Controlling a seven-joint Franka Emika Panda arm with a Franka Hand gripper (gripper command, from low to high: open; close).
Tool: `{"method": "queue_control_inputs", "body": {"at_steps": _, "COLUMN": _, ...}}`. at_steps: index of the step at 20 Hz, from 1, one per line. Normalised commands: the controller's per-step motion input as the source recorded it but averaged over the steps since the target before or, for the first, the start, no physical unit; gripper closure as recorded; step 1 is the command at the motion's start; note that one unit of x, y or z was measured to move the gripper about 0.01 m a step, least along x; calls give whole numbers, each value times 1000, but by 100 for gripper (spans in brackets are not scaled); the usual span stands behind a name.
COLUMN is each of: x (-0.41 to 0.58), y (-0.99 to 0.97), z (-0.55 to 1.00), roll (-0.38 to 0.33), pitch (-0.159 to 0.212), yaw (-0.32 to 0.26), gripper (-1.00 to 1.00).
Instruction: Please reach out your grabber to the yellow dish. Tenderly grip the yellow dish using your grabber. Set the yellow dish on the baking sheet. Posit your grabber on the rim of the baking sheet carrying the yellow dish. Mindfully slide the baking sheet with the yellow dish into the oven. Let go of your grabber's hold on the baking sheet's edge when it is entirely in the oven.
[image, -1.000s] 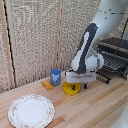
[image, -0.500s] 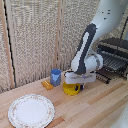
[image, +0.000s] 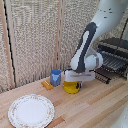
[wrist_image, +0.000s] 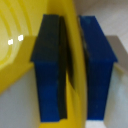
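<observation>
Wrist view: the two dark blue fingers (wrist_image: 50, 70) of the white robot grabber (wrist_image: 72, 70) are closed on the thin rim of the small round bright yellow dish (wrist_image: 17, 40), one finger inside the wall and one outside, both touching it.

Exterior view: the flat white grabber (image: 78, 76) sits directly on top of the yellow dish (image: 71, 88), which is just being lifted off the light wooden tabletop (image: 95, 107). Just beside the dish, toward the exterior view's left, stand a blue cup (image: 56, 76) and a small orange block (image: 47, 85). Farther from the dish, near the table's front edge, lies a large white plate with a floral rim (image: 31, 110). On the dish's other side, well apart, the dark grey ribbed baking sheet (image: 111, 67) projects from the black countertop oven (image: 116, 48).
</observation>
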Motion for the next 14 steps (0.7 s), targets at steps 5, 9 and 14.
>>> {"method": "queue_control_inputs", "body": {"at_steps": 5, "x": 245, "y": -211, "z": 668, "roll": 0, "pitch": 18, "yaw": -137, "gripper": 100}}
{"method": "queue_control_inputs", "body": {"at_steps": 9, "x": 374, "y": -134, "z": 696, "roll": 0, "pitch": -1, "yaw": -142, "gripper": 100}}
{"method": "queue_control_inputs", "body": {"at_steps": 14, "x": 409, "y": -117, "z": 725, "roll": -18, "pitch": -5, "yaw": -158, "gripper": 100}}
